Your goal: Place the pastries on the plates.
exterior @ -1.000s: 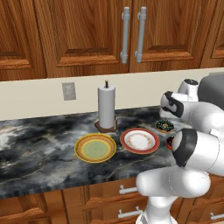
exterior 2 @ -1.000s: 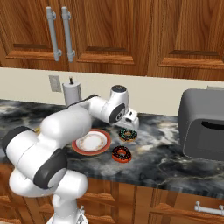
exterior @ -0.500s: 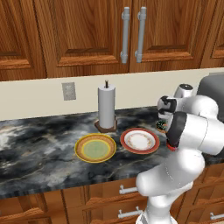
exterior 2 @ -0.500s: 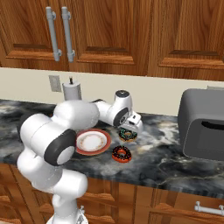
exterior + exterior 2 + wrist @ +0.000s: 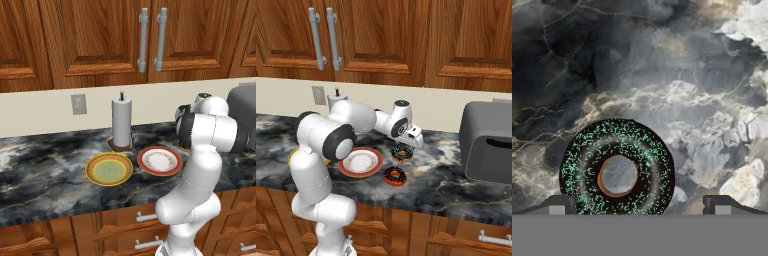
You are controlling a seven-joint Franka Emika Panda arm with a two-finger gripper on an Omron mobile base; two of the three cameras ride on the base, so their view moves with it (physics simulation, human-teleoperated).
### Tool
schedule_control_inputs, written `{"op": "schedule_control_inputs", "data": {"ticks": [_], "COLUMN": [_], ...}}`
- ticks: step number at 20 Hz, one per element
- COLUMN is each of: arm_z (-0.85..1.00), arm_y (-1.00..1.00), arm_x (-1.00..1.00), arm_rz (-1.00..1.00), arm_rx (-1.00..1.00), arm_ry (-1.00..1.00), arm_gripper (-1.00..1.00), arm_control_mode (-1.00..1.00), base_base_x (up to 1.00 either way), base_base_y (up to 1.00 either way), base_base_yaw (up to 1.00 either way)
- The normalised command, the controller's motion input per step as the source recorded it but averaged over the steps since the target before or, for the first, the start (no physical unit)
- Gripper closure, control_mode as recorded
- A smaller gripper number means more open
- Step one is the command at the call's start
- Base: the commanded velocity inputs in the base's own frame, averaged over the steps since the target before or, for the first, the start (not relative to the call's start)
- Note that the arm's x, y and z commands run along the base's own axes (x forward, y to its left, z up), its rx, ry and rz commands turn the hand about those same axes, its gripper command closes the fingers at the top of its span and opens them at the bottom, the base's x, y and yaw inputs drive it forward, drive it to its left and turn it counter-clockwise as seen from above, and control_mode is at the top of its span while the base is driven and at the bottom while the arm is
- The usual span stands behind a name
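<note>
A tan-sided pastry [image 5: 617,170] with chocolate icing and green sprinkles lies on the marble counter, also seen as the dark donut [image 5: 402,152]. My gripper [image 5: 639,205] hangs open just above it, and its fingertips [image 5: 559,204] stand to either side of the ring without touching it. From the right base, the gripper [image 5: 415,141] hovers over that pastry. The reddish-orange-sided pastry [image 5: 395,176] lies nearer the counter's front. Left of both sits the red-orange-rimmed plate [image 5: 360,161] [image 5: 160,160], bare. The yellow-rimmed plate [image 5: 109,169] with a green centre lies further left, also bare.
A paper-towel roll [image 5: 121,122] on a brown base stands behind the plates by the wall. At the right end of the counter is a grey toaster oven [image 5: 488,142]. Wooden cabinets hang above, and my own arm [image 5: 200,150] blocks the left base view of the pastries.
My elbow has swung up and folded in, and the hand has settled slightly lower over the dark pastry. The gripper stays open. Pastries and plates have not moved.
</note>
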Motion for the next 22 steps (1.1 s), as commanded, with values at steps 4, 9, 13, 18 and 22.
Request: {"op": "schedule_control_inputs", "data": {"ticks": [4, 9, 13, 18, 22], "arm_z": [-0.15, -0.34, -0.42, -0.23, -0.04], "arm_y": [-0.06, 0.00, -0.08, -0.09, -0.05], "arm_x": [0.04, 0.00, 0.00, 0.04, 0.18], "arm_rz": [0.00, 0.00, 0.00, 0.00, 0.00], "arm_rx": [0.00, 0.00, 0.00, 0.00, 0.00], "arm_ry": [0.01, 0.07, 0.09, 0.10, 0.00], "arm_gripper": [-1.00, -1.00, -1.00, -1.00, -1.00], "arm_control_mode": [-1.00, -1.00, -1.00, -1.00, -1.00], "base_base_x": [0.00, 0.00, 0.00, 0.00, 0.00], "base_base_y": [0.00, 0.00, 0.00, 0.00, 0.00], "base_base_yaw": [0.00, 0.00, 0.00, 0.00, 0.00]}}
